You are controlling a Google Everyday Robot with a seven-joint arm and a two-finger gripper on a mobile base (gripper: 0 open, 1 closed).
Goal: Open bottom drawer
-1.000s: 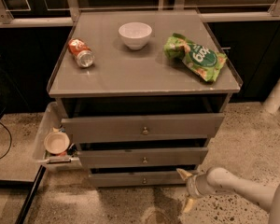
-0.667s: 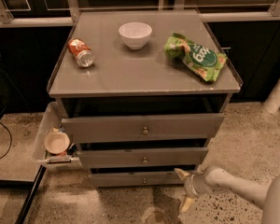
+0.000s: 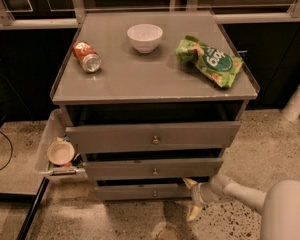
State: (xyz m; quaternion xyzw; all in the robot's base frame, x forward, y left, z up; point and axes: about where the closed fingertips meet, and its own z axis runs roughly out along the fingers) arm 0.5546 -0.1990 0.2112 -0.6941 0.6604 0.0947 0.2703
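Note:
The bottom drawer (image 3: 140,192) is the lowest and narrowest grey front of the three-drawer cabinet, with a small round knob (image 3: 154,193) at its centre. It stands slightly out from the cabinet. My gripper (image 3: 191,198) is low on the right, at the right end of the bottom drawer front, reaching in from the lower right on a white arm (image 3: 245,196). Its two yellowish fingers are spread apart, one fingertip (image 3: 189,182) near the drawer's upper right corner and the other (image 3: 193,214) down near the floor. It holds nothing.
On the cabinet top (image 3: 155,79) lie a red can (image 3: 87,56), a white bowl (image 3: 145,37) and a green chip bag (image 3: 210,60). The top drawer (image 3: 152,136) and middle drawer (image 3: 152,169) stand slightly out. A side tray (image 3: 46,149) holds a small bowl (image 3: 60,152).
My gripper has shifted a little to the left and down, closer to the right end of the bottom drawer front. The drawers have not moved.

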